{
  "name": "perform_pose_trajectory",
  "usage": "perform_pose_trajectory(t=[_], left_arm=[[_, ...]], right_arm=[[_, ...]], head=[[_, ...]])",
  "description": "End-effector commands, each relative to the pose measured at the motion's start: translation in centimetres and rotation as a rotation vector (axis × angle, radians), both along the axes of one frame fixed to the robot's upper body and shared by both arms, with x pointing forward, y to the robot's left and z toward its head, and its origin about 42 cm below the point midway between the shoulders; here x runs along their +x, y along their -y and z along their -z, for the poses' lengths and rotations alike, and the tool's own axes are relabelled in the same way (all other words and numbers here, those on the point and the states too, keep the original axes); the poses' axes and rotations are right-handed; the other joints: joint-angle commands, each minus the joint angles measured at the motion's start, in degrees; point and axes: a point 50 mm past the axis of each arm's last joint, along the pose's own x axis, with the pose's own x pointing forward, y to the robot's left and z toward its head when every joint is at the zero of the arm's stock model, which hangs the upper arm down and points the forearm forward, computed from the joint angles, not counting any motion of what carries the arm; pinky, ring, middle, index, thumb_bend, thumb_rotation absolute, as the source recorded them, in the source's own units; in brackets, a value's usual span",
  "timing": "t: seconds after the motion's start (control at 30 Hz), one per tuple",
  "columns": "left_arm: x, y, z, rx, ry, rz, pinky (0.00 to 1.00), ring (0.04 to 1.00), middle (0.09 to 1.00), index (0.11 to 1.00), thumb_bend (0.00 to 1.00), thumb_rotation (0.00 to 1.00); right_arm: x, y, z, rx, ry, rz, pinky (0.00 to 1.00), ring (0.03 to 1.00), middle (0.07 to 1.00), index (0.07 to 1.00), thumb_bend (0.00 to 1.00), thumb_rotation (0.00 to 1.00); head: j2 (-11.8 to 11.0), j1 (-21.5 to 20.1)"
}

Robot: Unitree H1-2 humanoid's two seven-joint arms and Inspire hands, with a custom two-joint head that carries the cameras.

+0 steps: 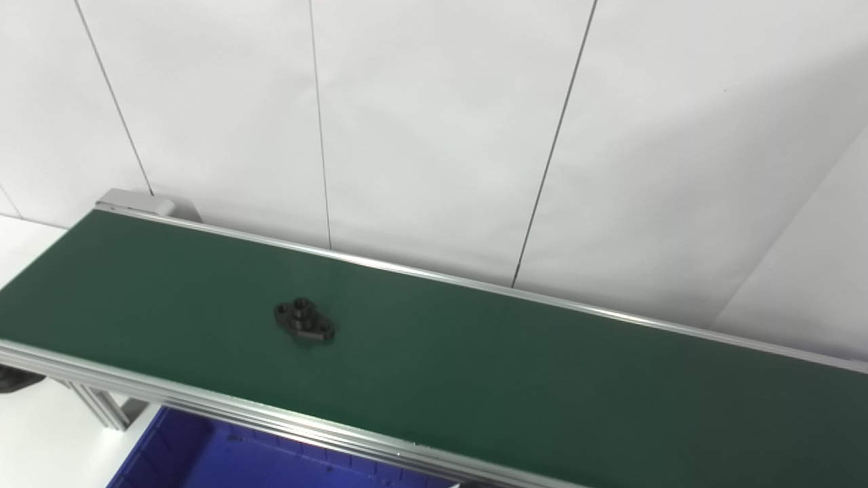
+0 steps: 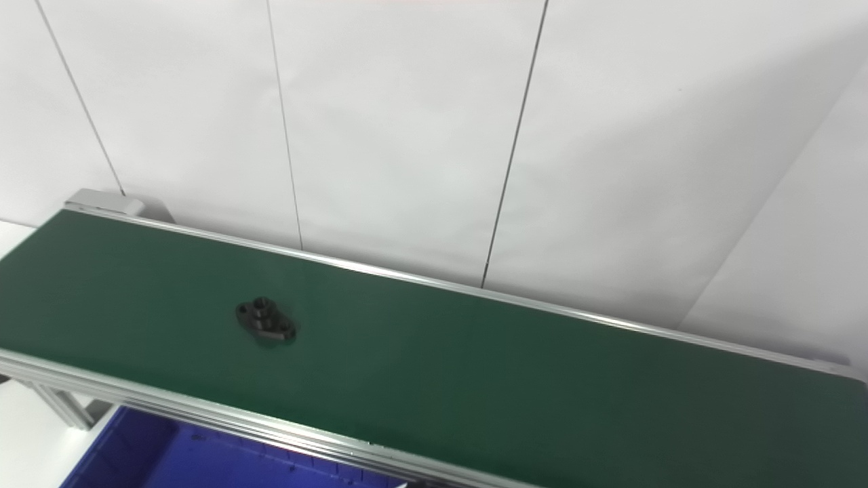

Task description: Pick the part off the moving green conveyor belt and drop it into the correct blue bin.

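A small black part point(image 1: 304, 320) with a raised hub and a flange hole at each end lies flat on the green conveyor belt point(image 1: 515, 366), left of the belt's middle. It also shows in the right eye view point(image 2: 265, 322). A blue bin point(image 1: 224, 457) sits below the belt's near rail at the bottom left; only part of it shows. Only the tip of one gripper is in view, at the bottom edge near the middle.
The belt runs from upper left to lower right between aluminium rails point(image 1: 271, 413). White wall panels point(image 1: 434, 135) stand right behind the far rail. A frame leg point(image 1: 102, 407) stands under the belt's left end. A dark object point(image 1: 13, 379) shows at the left edge.
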Motion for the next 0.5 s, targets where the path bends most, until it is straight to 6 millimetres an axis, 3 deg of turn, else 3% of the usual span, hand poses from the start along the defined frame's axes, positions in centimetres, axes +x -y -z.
perform_pose_trajectory(t=[0.0, 0.17, 0.3, 0.47], left_arm=[[0.3, 0.4, -1.2, -0.035, 0.064, 0.021, 0.90, 0.942, 0.949, 0.928, 0.91, 0.54], [0.3, 0.4, -1.3, -0.031, 0.068, 0.022, 0.92, 0.950, 0.952, 0.931, 0.90, 0.54], [0.4, 0.5, -1.4, -0.036, 0.070, 0.025, 0.94, 0.958, 0.954, 0.927, 0.90, 0.54], [0.6, 0.6, -1.3, -0.036, 0.070, 0.028, 0.94, 0.957, 0.954, 0.925, 0.91, 0.54]], right_arm=[[0.1, 0.0, -1.9, 0.029, 0.097, -0.005, 0.95, 0.966, 0.987, 0.997, 0.99, 0.81], [1.0, -0.1, -4.2, -0.037, 0.233, 0.034, 0.91, 0.941, 0.983, 0.995, 0.95, 0.76], [2.0, -0.5, -5.8, -0.096, 0.322, 0.098, 0.99, 0.994, 0.999, 1.000, 0.91, 0.75], [4.9, -1.8, -7.2, -0.123, 0.373, 0.110, 0.96, 0.984, 1.000, 1.000, 0.89, 0.79]], head=[[0.2, -0.1], [0.6, -0.4], [0.4, -1.1], [0.1, -1.6]])
